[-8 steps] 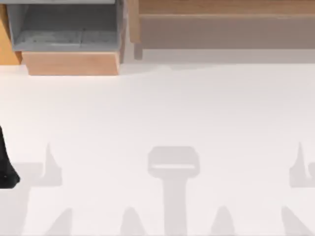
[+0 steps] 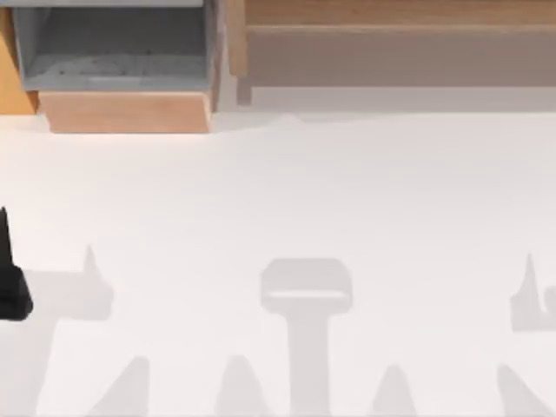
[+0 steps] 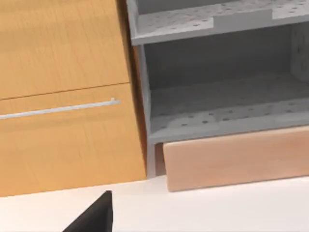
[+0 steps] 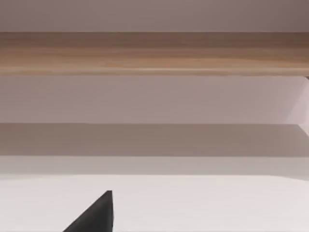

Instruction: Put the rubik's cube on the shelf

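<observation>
The rubik's cube is out of view. The shelf (image 2: 391, 14) is a long light-brown wooden ledge with a grey-brown front face, running along the table's far right side. It also spans the right wrist view as a wooden band (image 4: 154, 53). A black piece of my left arm (image 2: 10, 291) pokes in at the table's left edge, far from the shelf. A dark tip of my left gripper (image 3: 94, 217) faces the cabinet low over the table. A dark tip of my right gripper (image 4: 94, 217) faces the shelf, well short of it.
A grey box-like compartment (image 2: 113, 52) with a wooden front (image 2: 126, 111) stands at the far left. Beside it is an orange wooden cabinet (image 3: 58, 53) with a thin metal handle (image 3: 63, 109). The white table (image 2: 278, 191) carries grey shadows of the arms.
The black piece of my left arm has shifted slightly toward the far side at the left edge. Its shadows on the table have shifted with it.
</observation>
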`<state>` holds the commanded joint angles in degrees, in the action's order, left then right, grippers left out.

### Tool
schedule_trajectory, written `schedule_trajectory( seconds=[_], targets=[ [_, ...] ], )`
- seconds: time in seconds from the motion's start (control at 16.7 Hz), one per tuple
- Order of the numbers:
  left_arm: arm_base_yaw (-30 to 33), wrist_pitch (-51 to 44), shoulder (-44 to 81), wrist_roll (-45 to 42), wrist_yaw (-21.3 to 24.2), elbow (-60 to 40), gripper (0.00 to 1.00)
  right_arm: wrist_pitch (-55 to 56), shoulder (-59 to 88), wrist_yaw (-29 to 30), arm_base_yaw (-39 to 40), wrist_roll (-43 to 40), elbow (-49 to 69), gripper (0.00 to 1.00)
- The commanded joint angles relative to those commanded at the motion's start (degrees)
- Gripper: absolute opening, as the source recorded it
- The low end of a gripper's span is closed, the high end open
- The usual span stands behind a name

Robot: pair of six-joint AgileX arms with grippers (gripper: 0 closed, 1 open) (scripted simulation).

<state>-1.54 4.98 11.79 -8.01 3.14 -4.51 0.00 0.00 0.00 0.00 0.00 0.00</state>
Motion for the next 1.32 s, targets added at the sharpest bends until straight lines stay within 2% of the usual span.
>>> schedule_trajectory(
  seconds=[0.3, 1.02, 1.32],
  targets=[
    [-3.7, 10.4, 22.2, -15.2, 4.8, -9.6, 1.0, 0.0, 0.0, 0.0, 0.0, 0.0, 0.0, 1.0],
    [-16.4, 44.9, 88.2, -61.1, 17.7, -41.9, 1.0, 0.0, 0.0, 0.0, 0.0, 0.0, 0.0, 1.0],
    [-20.5, 56.4, 108.6, -75.5, 21.6, -52.8, 1.0, 0.0, 0.0, 0.0, 0.0, 0.0, 0.0, 1.0]
  ],
)
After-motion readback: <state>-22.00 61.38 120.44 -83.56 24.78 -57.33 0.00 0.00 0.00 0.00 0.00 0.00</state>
